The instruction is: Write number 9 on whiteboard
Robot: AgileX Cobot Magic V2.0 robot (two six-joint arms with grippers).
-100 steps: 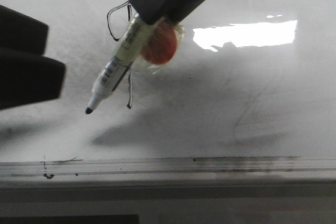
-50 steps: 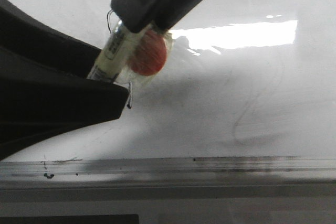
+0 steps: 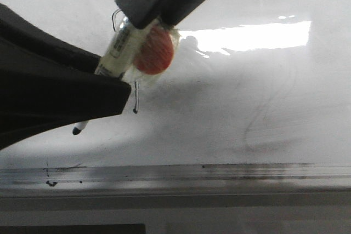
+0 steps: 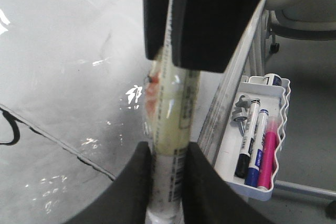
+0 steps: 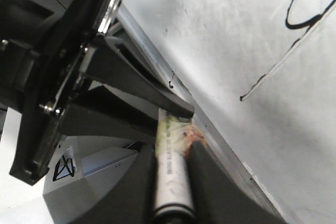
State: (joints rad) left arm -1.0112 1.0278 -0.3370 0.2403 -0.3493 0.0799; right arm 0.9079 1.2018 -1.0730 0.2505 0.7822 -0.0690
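The whiteboard (image 3: 247, 97) fills the front view. The number 9 (image 3: 136, 100) is drawn on it, its loop partly hidden behind a white marker (image 3: 123, 47) with an orange disc (image 3: 154, 53) taped to it. My right gripper (image 3: 145, 17) is shut on the marker's upper barrel. My left gripper (image 3: 109, 80) comes in from the left, its fingers closed on the lower barrel (image 4: 168, 171). The black tip (image 3: 75, 131) shows below the left fingers. The right wrist view shows the 9 (image 5: 294, 40) and the marker (image 5: 170, 177) between my right fingers.
The board's dirty metal bottom rail (image 3: 219, 173) runs across the front. In the left wrist view a white tray (image 4: 231, 161) holds three spare markers (image 4: 257, 145) beside the board's edge. Grey smudges and glare (image 3: 258, 34) mark the board.
My left gripper has moved in from the far left and closed around the marker's lower barrel. My right gripper has shifted a little left with the marker, and the tip has moved down and left.
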